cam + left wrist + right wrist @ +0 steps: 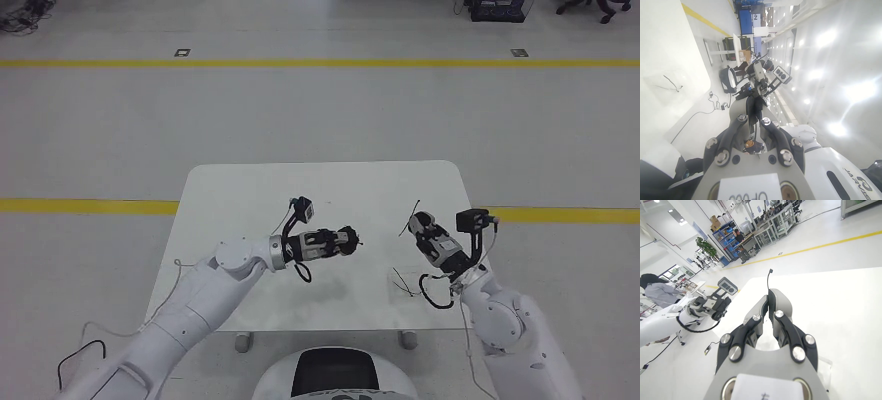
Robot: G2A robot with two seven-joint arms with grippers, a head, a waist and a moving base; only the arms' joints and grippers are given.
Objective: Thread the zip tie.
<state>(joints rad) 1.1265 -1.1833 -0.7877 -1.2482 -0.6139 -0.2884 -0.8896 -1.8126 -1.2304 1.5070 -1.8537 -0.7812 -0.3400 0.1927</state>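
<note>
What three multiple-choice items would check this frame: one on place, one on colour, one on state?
1. Where do the loose thin plastic zip ties lie?
A. On the floor by the yellow line
B. On the white rectangular table, near the right arm
C. Draped over the table's far edge

2. What colour is the thin plastic zip tie sticking up from the right tool?
A. Yellow
B. Blue
C. Black

3. What state is the right tool in?
A. Shut on the zip tie
B. Wide open, holding nothing
C. Lying flat on the table

Answers:
1 B: the top view shows the strands on the tabletop beside the right arm.
2 C: strap and head are black in the right wrist view.
3 A: the tool is closed, with the strap rising out of it.
</note>
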